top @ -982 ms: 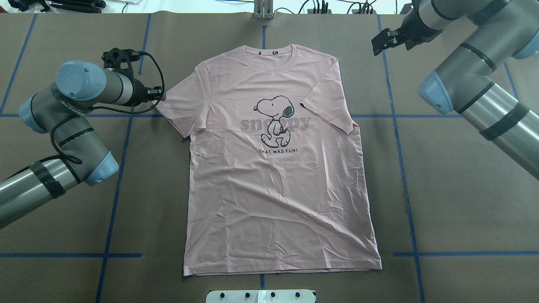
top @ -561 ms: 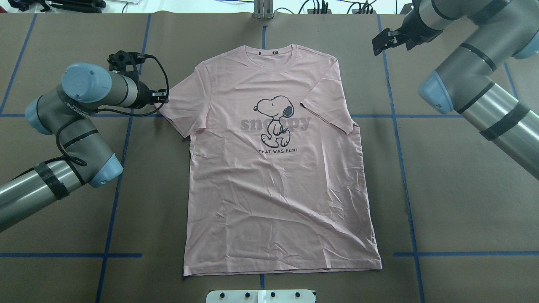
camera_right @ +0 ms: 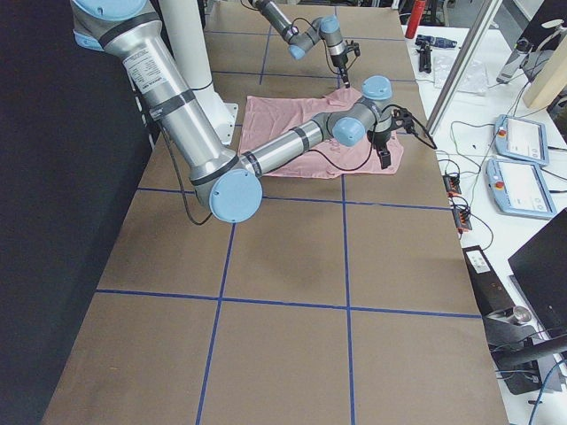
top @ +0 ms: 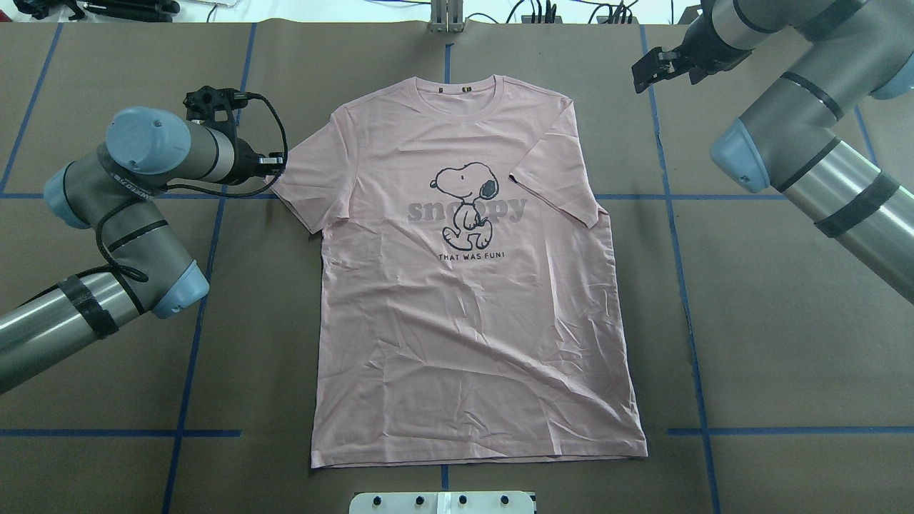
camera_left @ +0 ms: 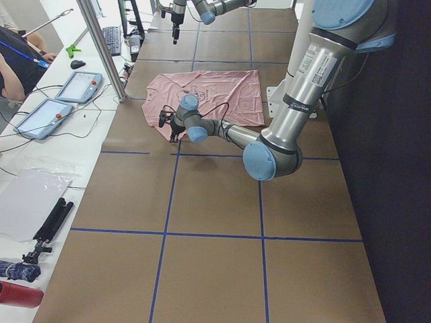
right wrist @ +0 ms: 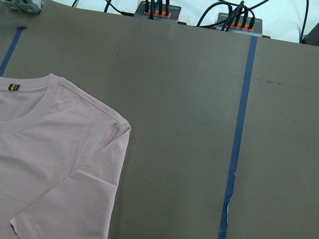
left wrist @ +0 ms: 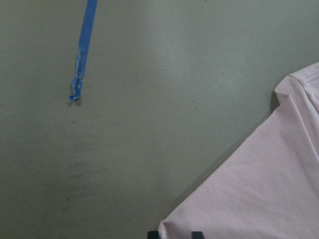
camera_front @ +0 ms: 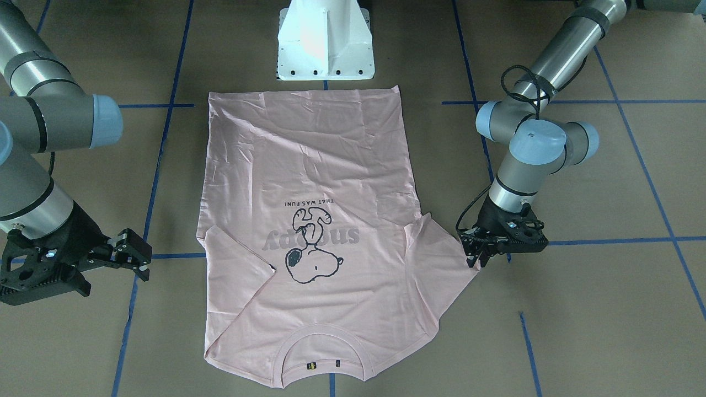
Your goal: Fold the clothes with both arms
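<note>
The pale pink T-shirt (top: 464,321) lies flat, print up, collar at the far edge; it also shows in the front view (camera_front: 309,165). Its sleeve on my right side is folded in over the chest (top: 553,193). My left gripper (top: 277,165) sits low at the outer corner of the other sleeve (camera_front: 477,258). In the left wrist view (left wrist: 174,234) its two tips stand a little apart with the sleeve corner (left wrist: 269,189) between them. My right gripper (top: 645,73) is open and empty, held above the table beside the shirt's shoulder (camera_front: 142,258). The right wrist view shows collar and shoulder (right wrist: 50,149).
The white pedestal base (camera_front: 325,44) stands at the shirt's hem end. Blue tape lines (top: 678,250) cross the brown table cover. A metal post (top: 446,18) and cables sit at the far edge. Teach pendants (camera_left: 77,87) lie on the operators' side table.
My left gripper has hardly moved at the sleeve corner, but has closed further. My right gripper has stayed in place. The shirt has not moved.
</note>
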{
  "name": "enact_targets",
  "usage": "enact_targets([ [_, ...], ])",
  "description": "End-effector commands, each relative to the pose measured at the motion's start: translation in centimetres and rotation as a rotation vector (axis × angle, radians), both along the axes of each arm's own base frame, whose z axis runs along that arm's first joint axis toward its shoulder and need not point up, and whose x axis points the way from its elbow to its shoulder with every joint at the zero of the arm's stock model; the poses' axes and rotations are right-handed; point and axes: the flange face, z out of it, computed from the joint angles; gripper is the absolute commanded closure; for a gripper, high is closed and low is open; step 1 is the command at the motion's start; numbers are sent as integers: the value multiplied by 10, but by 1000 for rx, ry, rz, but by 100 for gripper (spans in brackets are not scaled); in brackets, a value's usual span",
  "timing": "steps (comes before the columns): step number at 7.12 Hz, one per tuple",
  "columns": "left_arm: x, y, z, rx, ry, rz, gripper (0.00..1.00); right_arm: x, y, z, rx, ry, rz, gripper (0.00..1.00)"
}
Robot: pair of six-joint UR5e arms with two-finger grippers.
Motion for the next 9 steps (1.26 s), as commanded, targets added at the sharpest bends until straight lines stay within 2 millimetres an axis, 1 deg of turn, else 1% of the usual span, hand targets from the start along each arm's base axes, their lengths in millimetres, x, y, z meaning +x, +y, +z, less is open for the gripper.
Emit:
enact_targets([
  [1, 0, 0, 1, 9, -7, 8, 66, 0, 0, 0, 0, 0, 0, 0],
  [5, -1, 1, 5, 6, -12, 7, 66, 0, 0, 0, -1, 0, 1, 0],
  [6, -1, 1, 5, 6, -12, 7, 68, 0, 0, 1, -2, 0, 1, 0],
  [7, -1, 1, 4, 7, -11, 7, 85, 0, 0, 0, -1, 0, 1, 0],
  [8, -1, 1, 5, 6, -12, 7, 100, 0, 0, 0, -2, -1, 2, 0],
  [9, -2, 1, 4, 6, -13, 5, 100, 1, 1, 1, -3, -2, 4, 0],
])
